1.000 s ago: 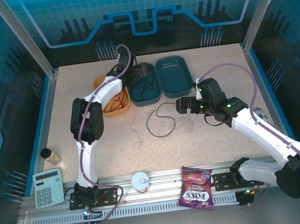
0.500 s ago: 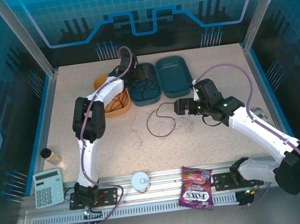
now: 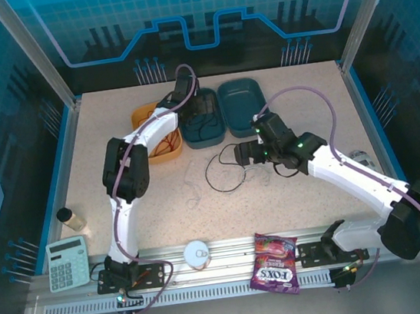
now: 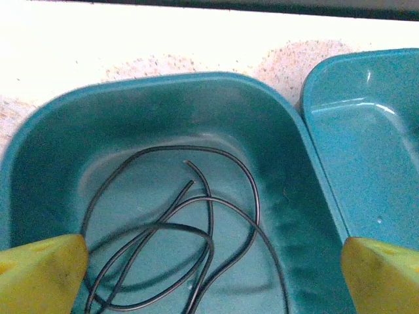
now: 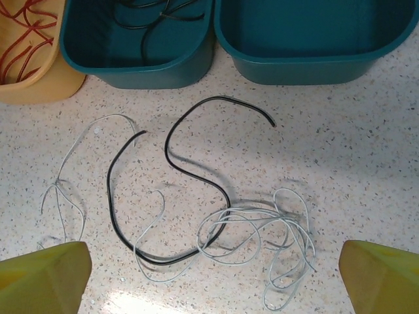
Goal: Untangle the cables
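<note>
Cables (image 5: 229, 199) lie on the table (image 5: 366, 163) below our right gripper (image 5: 213, 271), spread wide and empty: white tangle (image 5: 262, 226) nearest, black strand (image 5: 167, 144) snaking lengthwise toward the teal bins (image 5: 308, 62). Beyond, our left gripper (image 4: 213, 275), equally wide and empty, hangs over a coiled black cable (image 4: 256, 199) inside the left one.

black cable (image 5: 167, 145), grey cables (image 5: 252, 214), teal tub (image 5: 314, 65)

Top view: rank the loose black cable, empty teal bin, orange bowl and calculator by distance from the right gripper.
1. Black cable, beside the right gripper
2. Empty teal bin, behind
3. Orange bowl, left
4. Calculator, near-left corner
</note>
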`<act>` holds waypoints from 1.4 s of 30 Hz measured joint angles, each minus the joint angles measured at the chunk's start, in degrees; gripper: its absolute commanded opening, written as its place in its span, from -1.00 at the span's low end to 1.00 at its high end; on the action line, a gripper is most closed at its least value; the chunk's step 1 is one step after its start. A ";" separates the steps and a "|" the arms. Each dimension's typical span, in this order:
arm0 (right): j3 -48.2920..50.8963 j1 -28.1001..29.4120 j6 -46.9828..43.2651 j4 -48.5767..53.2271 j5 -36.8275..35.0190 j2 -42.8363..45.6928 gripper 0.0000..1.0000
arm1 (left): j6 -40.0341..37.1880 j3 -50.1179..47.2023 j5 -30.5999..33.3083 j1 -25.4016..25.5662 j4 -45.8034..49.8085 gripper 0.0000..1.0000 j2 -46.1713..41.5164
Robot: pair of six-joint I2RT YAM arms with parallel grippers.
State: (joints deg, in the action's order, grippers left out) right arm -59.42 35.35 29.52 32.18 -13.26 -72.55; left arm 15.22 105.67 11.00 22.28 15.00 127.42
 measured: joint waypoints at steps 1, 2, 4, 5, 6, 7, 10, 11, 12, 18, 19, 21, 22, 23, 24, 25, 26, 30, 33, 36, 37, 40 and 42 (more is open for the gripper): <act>-0.55 0.74 -0.09 0.28 -0.85 -0.68 0.92 | -0.46 -0.55 0.63 0.11 -0.02 0.99 -1.09; -1.01 1.44 -0.20 0.50 -1.62 -1.36 0.90 | -0.79 -1.11 1.18 0.17 -0.04 0.99 -2.27; -1.90 2.80 -0.39 0.87 -2.99 -2.82 0.86 | -1.14 -2.45 1.79 0.20 -0.28 0.98 -4.57; -2.36 3.61 -0.59 0.92 -3.65 -3.69 0.84 | -1.27 -3.10 2.05 0.20 -0.37 0.98 -5.73; -2.75 4.31 -0.68 1.05 -4.24 -4.44 0.81 | -1.31 -3.76 2.29 0.17 -0.55 0.98 -6.75; -3.23 5.14 -0.81 1.25 -4.81 -5.31 0.79 | -1.29 -4.72 2.36 0.17 -0.83 0.98 -8.07; -4.76 7.58 -1.09 1.42 -6.29 -8.02 0.72 | -1.20 -7.72 2.69 0.17 -1.92 0.98 -11.26; -5.22 8.31 -1.09 1.40 -6.51 -8.92 0.70 | -1.05 -9.16 2.71 0.17 -2.34 0.98 -12.50; -5.66 8.98 -1.07 1.46 -6.80 -9.77 0.69 | -0.61 -10.51 2.73 0.17 -2.73 0.98 -13.70; -9.70 12.83 -0.37 1.49 -7.54 -16.79 0.56 | 2.71 -22.36 3.17 -0.50 -5.55 0.98 -24.52; -10.58 13.27 -0.11 1.55 -7.45 -18.27 0.54 | 3.26 -24.85 3.41 -0.83 -6.01 0.99 -27.12; -12.20 13.73 0.63 1.77 -7.26 -20.81 0.49 | 4.63 -29.88 4.33 -1.60 -7.58 0.98 -32.54; -13.16 13.79 0.96 1.81 -7.08 -22.40 0.47 | 5.46 -32.17 4.87 -2.01 -8.00 0.98 -35.21; -13.92 13.84 1.36 1.84 -6.84 -23.69 0.44 | 6.03 -34.53 5.46 -2.47 -8.76 0.98 -37.90; -14.53 13.84 1.64 1.86 -6.64 -24.74 0.42 | 6.69 -36.76 6.10 -2.89 -9.35 0.99 -40.48; -15.15 13.84 1.99 1.88 -6.40 -25.88 0.40 | 7.37 -39.23 6.75 -3.34 -9.90 0.98 -43.21; -15.76 13.84 2.27 1.86 -6.14 -26.97 0.36 | 7.89 -41.62 7.52 -3.76 -10.32 0.98 -45.79; -17.92 13.81 3.61 1.81 -5.75 -30.16 0.25 | 10.03 -50.31 10.10 -4.76 -10.86 0.98 -54.25; -19.26 13.60 4.74 1.33 -5.29 -32.33 0.21 | 11.56 -56.65 11.02 -5.22 -10.93 0.98 -59.91; -19.98 12.94 6.14 0.28 -4.42 -34.27 0.16 | 12.59 -61.44 11.28 -5.38 -10.82 0.98 -64.61; -20.11 12.59 6.78 -0.13 -4.26 -34.91 0.12 | 13.00 -62.58 11.26 -5.38 -10.84 0.98 -65.94; -20.65 11.89 9.11 -0.70 -4.37 -36.44 0.08 | 13.88 -65.11 11.02 -5.38 -10.73 0.99 -69.46; -20.83 11.74 10.67 -1.22 -4.57 -37.29 0.08 | 14.58 -66.12 10.47 -5.38 -10.60 0.98 -71.30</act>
State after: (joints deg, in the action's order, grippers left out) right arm -80.25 47.09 40.18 30.96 -17.82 -109.84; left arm 29.80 39.55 21.47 16.91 4.40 56.12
